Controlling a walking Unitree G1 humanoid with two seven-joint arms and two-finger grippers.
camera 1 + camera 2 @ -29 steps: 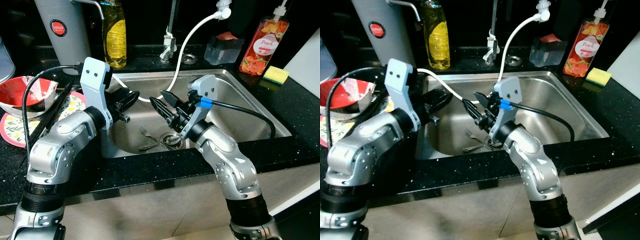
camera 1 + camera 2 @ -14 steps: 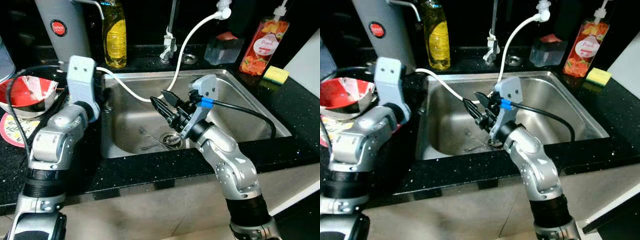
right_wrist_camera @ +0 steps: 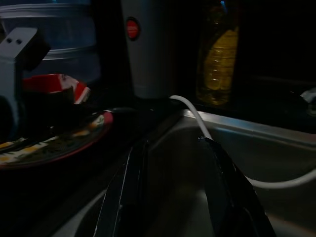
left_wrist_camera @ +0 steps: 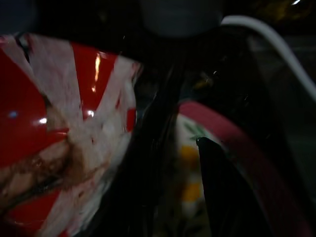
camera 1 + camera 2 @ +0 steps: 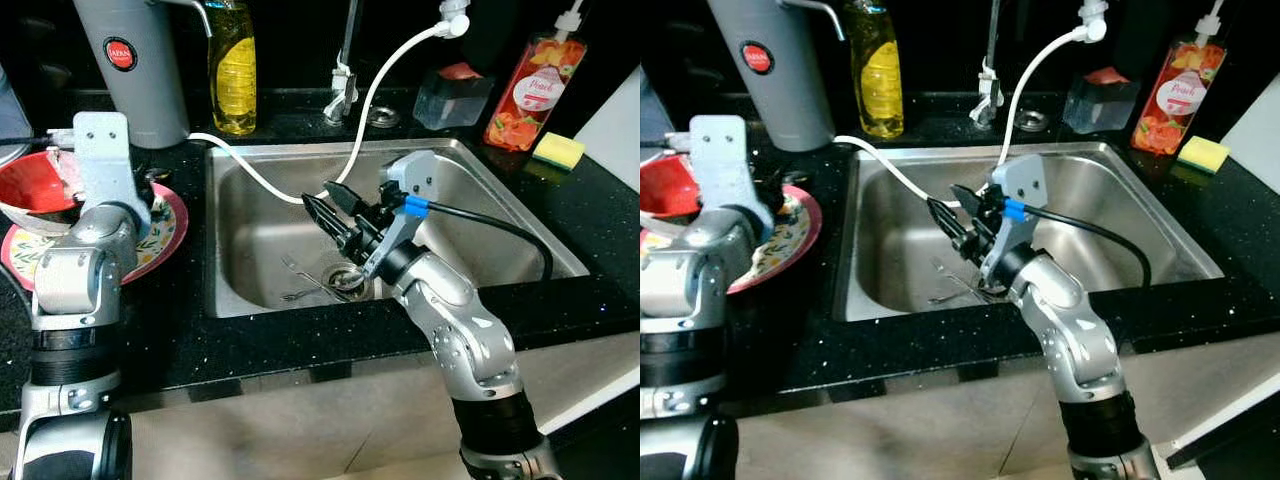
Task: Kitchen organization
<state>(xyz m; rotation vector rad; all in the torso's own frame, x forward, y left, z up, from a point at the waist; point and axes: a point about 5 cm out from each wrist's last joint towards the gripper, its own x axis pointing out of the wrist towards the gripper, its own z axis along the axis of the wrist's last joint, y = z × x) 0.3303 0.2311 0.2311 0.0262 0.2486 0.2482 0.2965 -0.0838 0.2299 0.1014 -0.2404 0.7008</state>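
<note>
Left eye view: a fork (image 5: 300, 280) lies flat on the floor of the sink (image 5: 500, 215), beside the drain (image 5: 347, 279), its long axis slanting from the tines at the back left toward the drain; being thin, stiff, wet-looking metal, it will likely slip, so a pinch across the handle's middle seems best. The right gripper (image 5: 325, 207) hovers above it, fingers parted and empty. The left gripper (image 4: 185, 163) is over the plate (image 5: 165, 235) by the red bowl (image 5: 30, 190); whether it holds anything I cannot tell.
</note>
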